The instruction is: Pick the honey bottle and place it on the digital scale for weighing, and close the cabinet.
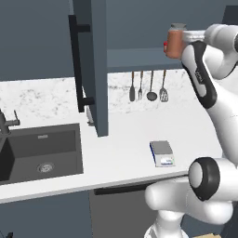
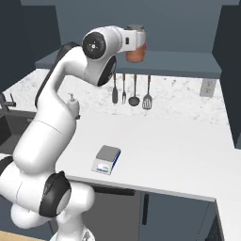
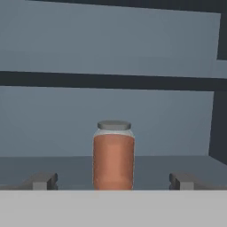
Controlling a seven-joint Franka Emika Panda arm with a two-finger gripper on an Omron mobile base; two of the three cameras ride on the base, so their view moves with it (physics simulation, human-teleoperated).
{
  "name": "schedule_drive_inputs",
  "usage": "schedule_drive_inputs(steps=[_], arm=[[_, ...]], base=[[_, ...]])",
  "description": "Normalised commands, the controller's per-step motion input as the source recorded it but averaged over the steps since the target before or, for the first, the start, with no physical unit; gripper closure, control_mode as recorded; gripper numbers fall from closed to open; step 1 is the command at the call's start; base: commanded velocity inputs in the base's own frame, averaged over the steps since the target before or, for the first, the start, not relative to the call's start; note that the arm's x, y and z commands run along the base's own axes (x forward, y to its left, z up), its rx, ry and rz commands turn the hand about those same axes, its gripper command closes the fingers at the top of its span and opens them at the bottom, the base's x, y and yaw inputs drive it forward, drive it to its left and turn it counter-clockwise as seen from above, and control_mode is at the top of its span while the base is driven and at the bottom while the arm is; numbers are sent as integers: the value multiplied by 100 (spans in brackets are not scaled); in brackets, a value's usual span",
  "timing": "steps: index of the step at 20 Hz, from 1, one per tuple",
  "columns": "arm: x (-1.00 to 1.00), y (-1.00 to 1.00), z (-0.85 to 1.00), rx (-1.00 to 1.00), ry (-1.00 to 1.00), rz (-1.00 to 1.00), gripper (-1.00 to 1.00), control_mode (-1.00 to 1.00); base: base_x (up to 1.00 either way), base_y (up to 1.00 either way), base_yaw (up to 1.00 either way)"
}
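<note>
I have the reddish-brown cylindrical honey bottle with the grey lid (image 3: 113, 157) standing upright on the lower shelf of the dark slate-blue wall cabinet (image 1: 95, 65), near that shelf's front edge. Through its clear shoulder I can see the fill reaching almost to the lid. In the hand view it sits centred between the two dark finger tips (image 3: 41, 181) of my gripper (image 3: 113, 181), which are spread wide apart with clear gaps to the jar on both sides, touching nothing. From the base cameras the hand is raised level with the shelf, just in front of the jar.

The cabinet's left door stands swung out over the white counter (image 1: 135, 139), its long black bar handle (image 1: 76, 65) facing the sink side. The small flat digital scale with grey plate, blue edge and white display (image 2: 107, 159) lies bare near the counter's front edge. Four dark utensils (image 2: 129, 89) hang on the speckled backsplash below the cabinet. The dark sink basin (image 1: 39, 151) is set into the counter's left end.
</note>
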Motion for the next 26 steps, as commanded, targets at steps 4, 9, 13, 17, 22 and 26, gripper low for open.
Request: schedule_drive_inputs(steps=[4,9,13,17,22,26], arm=[[46,0,9,0,0,0,-100,-100],[54,0,0,0,6,0,-100,-100],[41,0,13,0,2,0,-100,-100],[31,0,21,0,0,0,-100,-100],[25,-1,5,0,0,0,-100,-100],[26,-6,-5,0,2,0,-100,-100]], base=[[0,0,0],[0,0,0],[0,0,0],[0,0,0],[0,0,0],[0,0,0]])
